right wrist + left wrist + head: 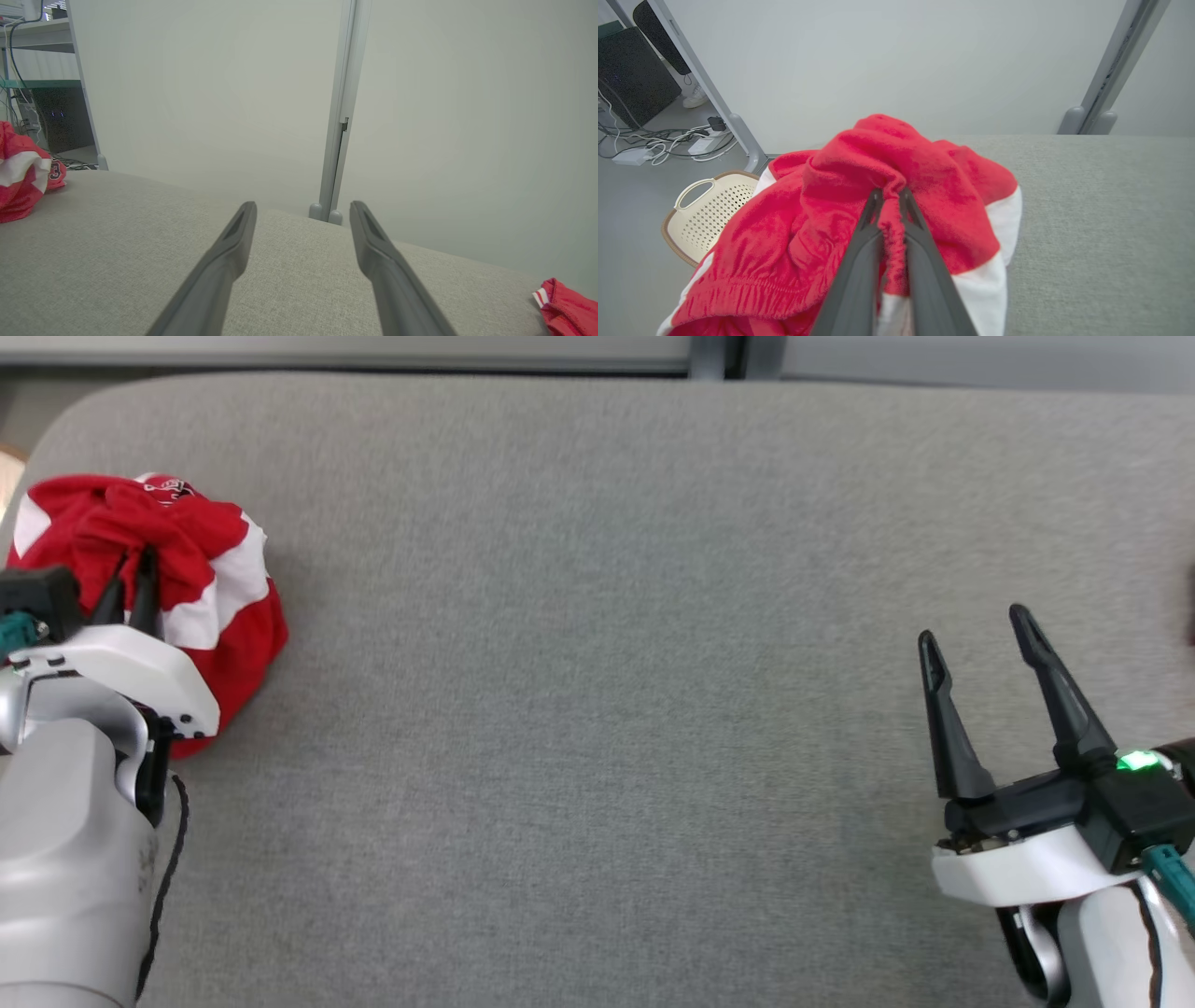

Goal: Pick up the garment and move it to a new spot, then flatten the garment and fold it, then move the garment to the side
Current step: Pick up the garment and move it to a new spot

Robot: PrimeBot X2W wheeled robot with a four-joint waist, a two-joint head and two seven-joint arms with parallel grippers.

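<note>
Pinching the red garment [957,186], numbered 3, is the left hand [891,192].

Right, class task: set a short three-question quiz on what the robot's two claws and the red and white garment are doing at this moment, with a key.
1. True or false: the right claw is shut on the garment.
2. Multiple choice: where on the grey table does the garment show in the head view? A far left; B centre; C far right.
3. Fill in: the left claw is shut on a bunched fold of ____ fabric.
Key: 1 false, it is open above bare table. 2 A. 3 red.
</note>
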